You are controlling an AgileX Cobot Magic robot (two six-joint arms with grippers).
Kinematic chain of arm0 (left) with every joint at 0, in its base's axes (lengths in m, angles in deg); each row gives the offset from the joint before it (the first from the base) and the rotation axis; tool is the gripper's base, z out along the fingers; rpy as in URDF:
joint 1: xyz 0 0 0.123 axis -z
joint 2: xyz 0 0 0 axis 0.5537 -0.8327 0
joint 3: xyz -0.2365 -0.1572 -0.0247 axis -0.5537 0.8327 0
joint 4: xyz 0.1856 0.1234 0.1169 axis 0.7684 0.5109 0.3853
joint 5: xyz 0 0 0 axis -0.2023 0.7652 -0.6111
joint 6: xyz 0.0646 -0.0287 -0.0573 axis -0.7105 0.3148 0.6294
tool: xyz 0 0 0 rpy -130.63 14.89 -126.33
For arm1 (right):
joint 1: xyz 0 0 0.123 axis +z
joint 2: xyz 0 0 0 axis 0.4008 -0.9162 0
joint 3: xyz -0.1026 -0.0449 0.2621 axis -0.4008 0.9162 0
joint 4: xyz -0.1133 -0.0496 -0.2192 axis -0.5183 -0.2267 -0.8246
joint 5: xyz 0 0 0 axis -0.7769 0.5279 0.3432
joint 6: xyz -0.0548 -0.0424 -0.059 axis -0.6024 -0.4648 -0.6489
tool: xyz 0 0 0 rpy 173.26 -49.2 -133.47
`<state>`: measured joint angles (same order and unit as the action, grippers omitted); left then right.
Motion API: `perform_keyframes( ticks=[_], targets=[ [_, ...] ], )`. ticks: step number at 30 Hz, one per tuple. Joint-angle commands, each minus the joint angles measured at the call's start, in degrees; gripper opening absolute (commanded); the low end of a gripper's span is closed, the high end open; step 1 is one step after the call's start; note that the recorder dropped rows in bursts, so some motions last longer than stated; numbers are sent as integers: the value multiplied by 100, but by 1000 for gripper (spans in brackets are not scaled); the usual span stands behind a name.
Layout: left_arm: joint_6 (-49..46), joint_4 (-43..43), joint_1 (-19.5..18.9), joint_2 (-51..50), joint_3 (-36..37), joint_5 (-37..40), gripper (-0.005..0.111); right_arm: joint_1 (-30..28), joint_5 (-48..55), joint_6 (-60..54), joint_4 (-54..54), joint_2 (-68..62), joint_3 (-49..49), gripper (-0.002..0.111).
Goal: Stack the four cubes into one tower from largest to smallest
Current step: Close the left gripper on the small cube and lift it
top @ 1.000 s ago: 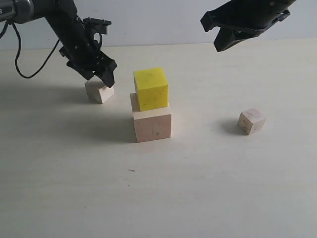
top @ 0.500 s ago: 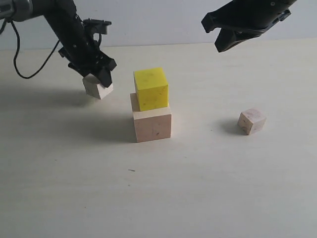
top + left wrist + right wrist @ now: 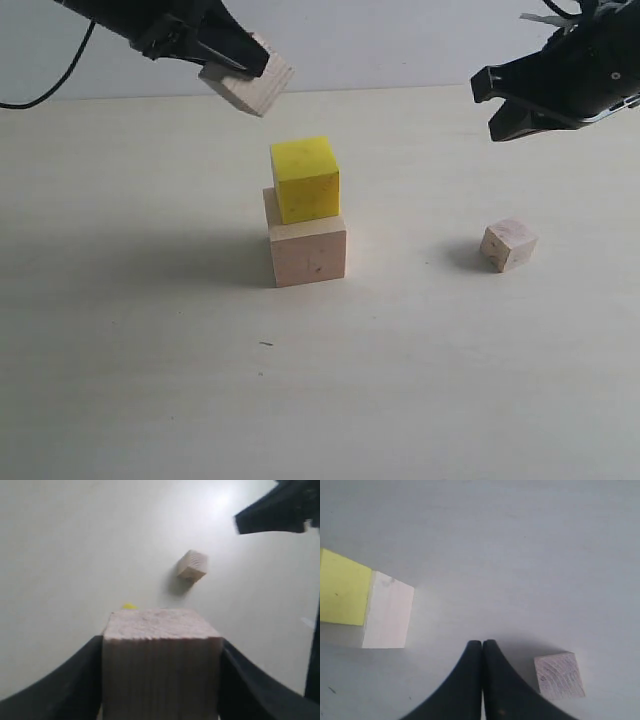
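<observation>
Your left fingers (image 3: 75, 690) are clamped on a small pale wood cube (image 3: 250, 85), one finger flat against each side face, so the block hangs square between them with its underside free to be set down. In the exterior view that cube is off the bench (image 3: 150, 380), higher than the yellow cube (image 3: 305, 178) and to its left, not yet over it. The height reads as clearance, so the load can cross above the yellow top without knocking it. The yellow cube sits on the large pale wood cube (image 3: 308, 255), with a strip of the wood top showing to its left. The biggest block is at the bottom because the tower has to narrow upward. Your right fingers (image 3: 465, 690) are pressed together with nothing between them. They hover well to the right of the yellow cube and above the second small cube (image 3: 508, 245), which rests alone on the bench on that side. They look parked out of the way and close to the piece they would take next. Count four cubes: one large, one yellow, two small. Two are stacked, one is in the air and one is on the bench. Which small cube is the larger I cannot tell from these views, so check that before you commit to the third layer.
</observation>
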<state>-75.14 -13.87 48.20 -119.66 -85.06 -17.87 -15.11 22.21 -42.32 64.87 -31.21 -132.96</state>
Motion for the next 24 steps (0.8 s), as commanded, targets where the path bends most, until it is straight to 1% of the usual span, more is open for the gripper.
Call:
perform_keyframes(
  ticks=[1, 4, 7, 13, 18, 20, 21, 22, 23, 24],
  targets=[
    [-1830, -1337, -25, 214, 659, 536, 0, -30, -98, -277, 185, 17, 48, 0],
    [-3082, -2200, -104, 214, 1160, 603, 0, -30, -86, -289, 199, 17, 48, 0],
    [-3776, -2701, -153, 272, 1528, 603, 0, -30, -72, -300, 210, 17, 48, 0],
    [-4322, -2921, -137, 272, 1864, 603, 0, -30, -62, -309, 221, 17, 48, 0],
    [-4864, -3415, -137, 190, 1860, 603, 0, -18, 3, -330, 304, 17, 48, 0],
    [-4659, -3451, -137, 168, 1860, 603, 0, -18, 108, -564, 574, 17, 48, 0],
    [-4385, -3262, -137, 168, 1860, 380, 0, -18, 170, -723, 766, 17, 48, 0],
    [-3932, -3033, -95, 168, 1830, -16, 0, -18, 210, -867, 947, 17, 48, 0],
    [-3463, -2682, -56, 168, 1744, -435, 0, -18, 260, -993, 1080, 17, 48, 0],
    [-2659, -1925, 30, 168, 1604, -892, 0, -18, 286, -1085, 1189, 17, 48, 0]
  ],
)
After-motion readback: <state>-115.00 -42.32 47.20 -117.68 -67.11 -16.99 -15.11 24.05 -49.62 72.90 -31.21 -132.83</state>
